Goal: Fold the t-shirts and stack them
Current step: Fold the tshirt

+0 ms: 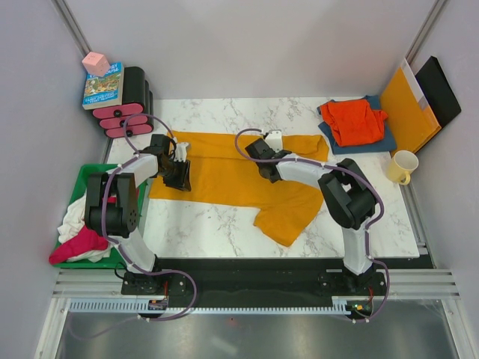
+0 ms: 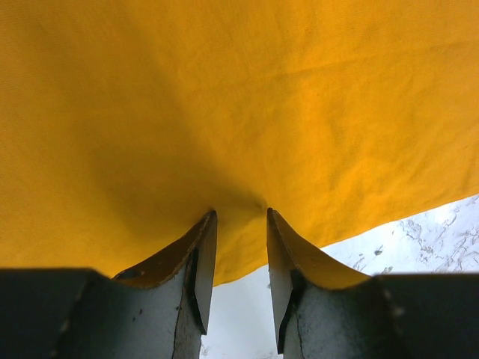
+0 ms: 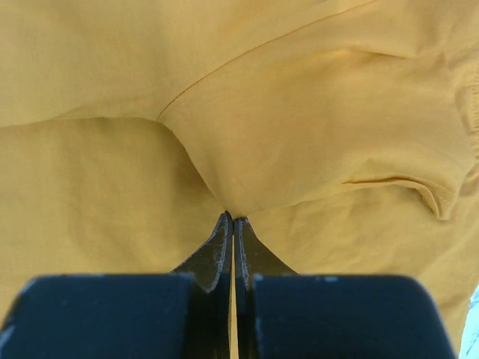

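I have the big mustard-yellow cloth t-shirt spread across the white marble tabletop, lying roughly sideways between the two arms. One sleeve sticks out toward the near edge and the rest runs along the far half.

The left pincer sits at the shirt's left edge. Through its wrist camera the fingers stand partly apart with the yellow cloth flat beneath and nothing in the gap. The creases run in to the tips, but I don't read it as a grip on the hem. Bare marble shows just below and to the right.

The right pincer is over the shirt's body, right of its middle. Its fingers are pressed together with only a sliver between them, and the cloth puckers right into the tips — it has a pinch of fabric, close to a seam and a sleeve hem.

At the far right corner a folded red-orange t-shirt lies on top of a dark blue t-shirt, just beside a stiff orange-yellow paper folder. A pale yellow mug stands nearer, at the right edge.

Off the left side a green plastic bin holds a crumpled white t-shirt and a magenta t-shirt — the magenta one hangs over the rim.
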Controlling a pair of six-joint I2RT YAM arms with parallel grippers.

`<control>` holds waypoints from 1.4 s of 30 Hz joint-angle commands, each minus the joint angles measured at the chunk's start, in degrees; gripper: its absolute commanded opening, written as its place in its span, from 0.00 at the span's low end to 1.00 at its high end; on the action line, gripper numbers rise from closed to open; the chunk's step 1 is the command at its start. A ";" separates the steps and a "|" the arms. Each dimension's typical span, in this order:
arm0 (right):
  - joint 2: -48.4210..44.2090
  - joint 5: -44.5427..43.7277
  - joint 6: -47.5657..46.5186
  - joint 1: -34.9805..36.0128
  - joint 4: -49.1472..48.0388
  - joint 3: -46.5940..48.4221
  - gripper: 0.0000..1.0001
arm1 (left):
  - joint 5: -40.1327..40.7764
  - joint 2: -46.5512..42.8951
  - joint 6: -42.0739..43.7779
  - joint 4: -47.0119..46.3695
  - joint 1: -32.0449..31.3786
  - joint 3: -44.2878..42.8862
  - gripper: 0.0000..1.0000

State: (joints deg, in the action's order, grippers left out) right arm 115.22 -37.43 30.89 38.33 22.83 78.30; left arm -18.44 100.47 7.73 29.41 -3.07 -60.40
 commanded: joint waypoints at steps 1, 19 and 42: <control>-2.98 -0.01 1.98 1.48 -0.68 -1.40 0.00 | -0.90 0.52 -0.70 -1.20 0.08 -0.51 0.40; -7.64 -0.36 5.05 6.32 0.90 -4.21 0.00 | -1.51 1.14 -0.78 -1.19 0.08 -0.51 0.40; -2.03 -0.54 -1.10 -5.26 3.79 13.00 0.11 | -1.87 0.08 -1.48 -1.99 -0.01 -3.92 0.40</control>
State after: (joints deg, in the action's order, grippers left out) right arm 109.62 -39.09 31.00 39.27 24.64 87.37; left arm -19.77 100.68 7.68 29.04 -3.07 -60.55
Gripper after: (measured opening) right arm 0.367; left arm 0.408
